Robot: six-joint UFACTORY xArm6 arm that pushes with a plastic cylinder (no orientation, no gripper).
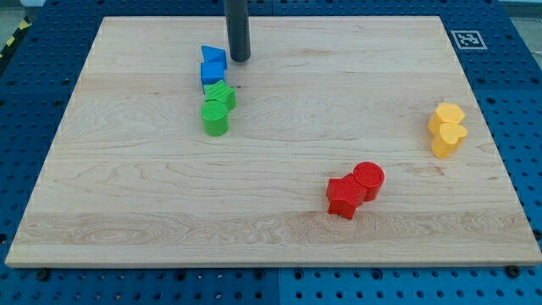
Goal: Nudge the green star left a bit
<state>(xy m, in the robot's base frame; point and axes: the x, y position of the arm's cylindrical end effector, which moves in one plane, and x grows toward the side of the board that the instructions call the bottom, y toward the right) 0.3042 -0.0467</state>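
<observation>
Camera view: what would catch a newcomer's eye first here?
The dark rod coming down from the view's top, my tip just right of the blue blocks. Below them, the green star and green cylinder complete a tight column. Red blocks sit lower centre-right, yellow blocks at the right.

**Cut off, overlapped, or hard to read**

The rod runs out of the view's top edge, so only its lower stretch down to my tip (240, 59) shows. The green star (220, 94) is partly overlapped by the green cylinder (215, 119) in front of it, and its points are hard to make out. The two blue blocks (212, 65) press together, their outlines merging. The two yellow blocks (446, 129) likewise blur into one shape. A printed marker (465, 39) beside the board's top right corner is too small to read.
</observation>
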